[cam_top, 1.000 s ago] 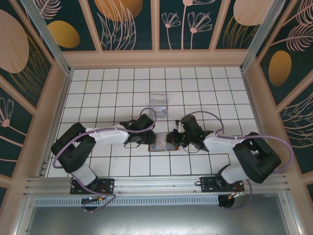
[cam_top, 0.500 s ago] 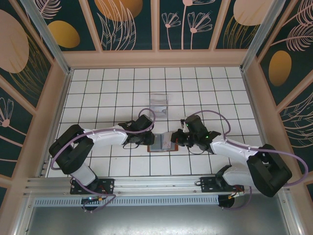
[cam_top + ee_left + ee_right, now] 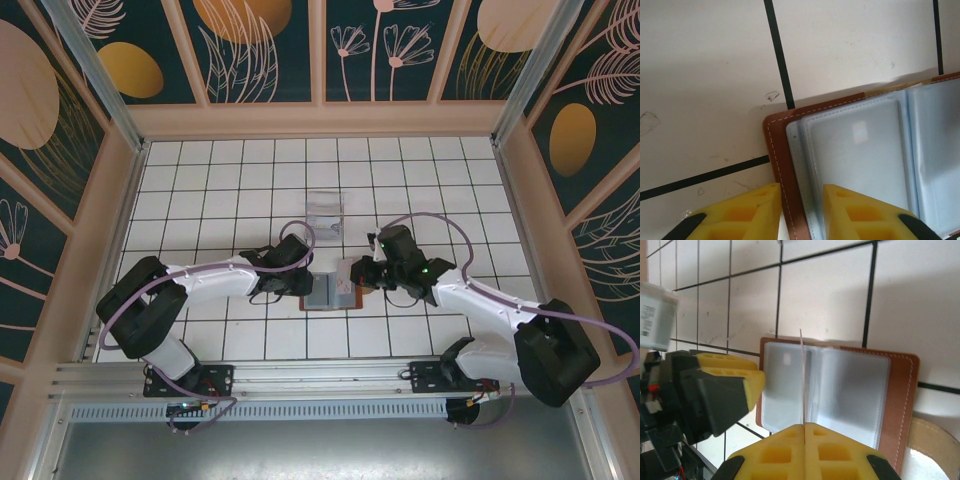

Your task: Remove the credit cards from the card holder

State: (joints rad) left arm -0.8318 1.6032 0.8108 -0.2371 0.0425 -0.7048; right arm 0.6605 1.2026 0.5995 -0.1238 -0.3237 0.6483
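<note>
Leather card holder (image 3: 900,390) lies open beneath right gripper (image 3: 804,426) pinching a card (image 3: 344,272).

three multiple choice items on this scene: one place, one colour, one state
1. The clear plastic tray lies: A beyond the reddish-brown leather card holder; B on it; C nearer the arm bases.
2. The holder's inner sleeves are: A green; B blue-grey; C red.
3. The right jaws are: A wide open; B shut empty; C shut on a thin pale card.
A, tray lies farther back; B, wrist views show it; C, card edge-on between closed jaws.
</note>
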